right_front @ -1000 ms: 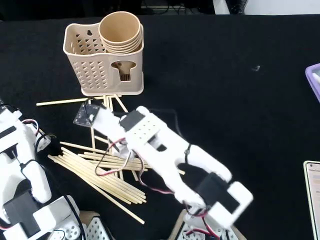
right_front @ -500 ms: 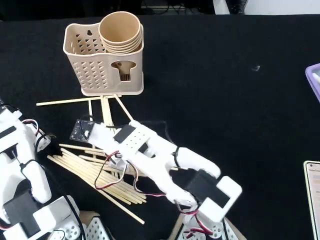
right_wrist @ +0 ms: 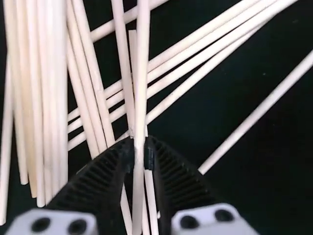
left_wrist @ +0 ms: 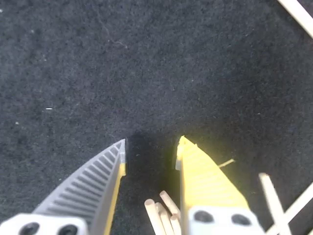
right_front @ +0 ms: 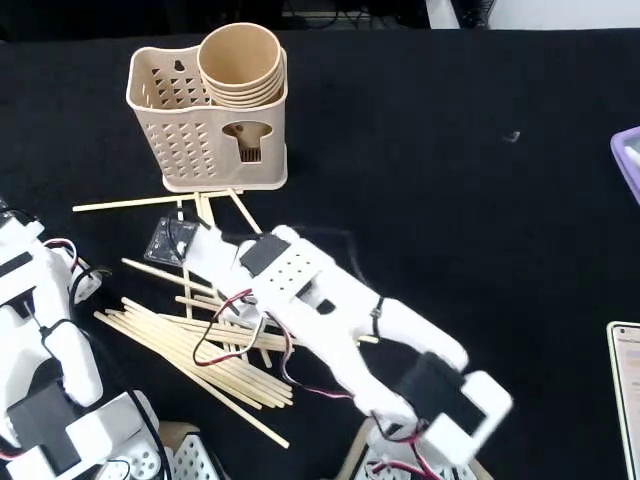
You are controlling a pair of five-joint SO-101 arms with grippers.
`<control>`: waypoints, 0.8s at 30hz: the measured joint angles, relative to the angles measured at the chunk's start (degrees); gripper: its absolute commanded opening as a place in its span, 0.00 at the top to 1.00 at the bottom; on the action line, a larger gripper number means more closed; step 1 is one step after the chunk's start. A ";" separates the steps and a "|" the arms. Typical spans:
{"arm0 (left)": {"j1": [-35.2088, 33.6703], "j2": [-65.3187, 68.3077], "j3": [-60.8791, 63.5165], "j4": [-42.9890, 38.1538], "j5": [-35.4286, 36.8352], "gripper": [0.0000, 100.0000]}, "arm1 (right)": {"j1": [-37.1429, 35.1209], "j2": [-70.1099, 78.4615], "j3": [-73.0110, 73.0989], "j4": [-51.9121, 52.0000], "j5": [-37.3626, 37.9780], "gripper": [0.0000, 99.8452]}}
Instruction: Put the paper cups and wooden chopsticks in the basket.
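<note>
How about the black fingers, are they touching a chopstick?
Touching. The right wrist view shows both black fingers pressed against one chopstick, with no gap on either side.

Black cloth-covered table (right_front: pixel 480 230) — matte surface, small pale speck (right_front: pixel 512 136) right of centre. Purple container (right_front: pixel 628 160) at right border, cut off, contents unclear. White flat item (right_front: pixel 626 390) at lower right border — partly out of frame.
</note>
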 measured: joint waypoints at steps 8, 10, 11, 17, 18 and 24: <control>0.00 0.00 0.00 0.00 0.00 0.82 | 0.00 -3.69 0.00 1.49 0.00 0.99; 0.00 0.00 0.00 0.00 0.00 0.82 | 0.00 -3.69 0.00 1.49 0.00 0.98; 0.00 0.00 0.00 0.00 0.00 0.82 | 0.00 -3.69 0.09 1.49 0.00 0.98; 0.00 0.00 0.00 0.00 0.00 0.82 | 3.16 -2.20 4.57 1.49 3.78 0.91; 0.00 0.00 0.00 0.00 0.00 0.82 | 3.87 -1.93 4.57 1.49 4.04 0.88; 0.00 0.00 0.00 0.00 0.00 0.82 | 4.40 -0.44 4.66 1.05 4.22 0.85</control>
